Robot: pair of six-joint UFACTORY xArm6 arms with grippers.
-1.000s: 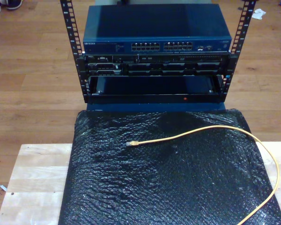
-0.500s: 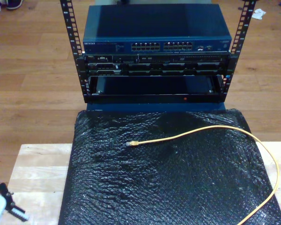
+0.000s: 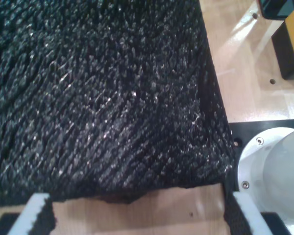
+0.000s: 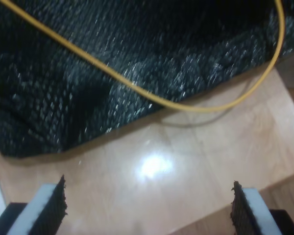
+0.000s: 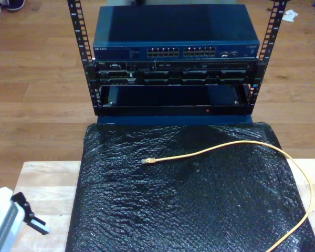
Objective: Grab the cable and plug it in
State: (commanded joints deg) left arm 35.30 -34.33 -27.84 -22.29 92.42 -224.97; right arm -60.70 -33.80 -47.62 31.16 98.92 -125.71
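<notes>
Exterior view: more of an arm (image 5: pixel 4 226) at its lower left than before; cable (image 5: pixel 220 148) unmoved on mat (image 5: pixel 147 210). My first hand (image 3: pixel 137 210), my second hand (image 4: pixel 147 198) spread, empty; grab pending.

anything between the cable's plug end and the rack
Nothing but bare black mat, as the exterior view shows: the cable has its plug lying apart from the rack.

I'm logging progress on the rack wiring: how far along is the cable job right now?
Nothing is done yet. The cable lies loose on the black mat, its plug pointing at the exterior view's left, unplugged from the switch. In hand: my first gripper and my second gripper are open and empty above the table. Left: grabbing the plug end and inserting it.
</notes>
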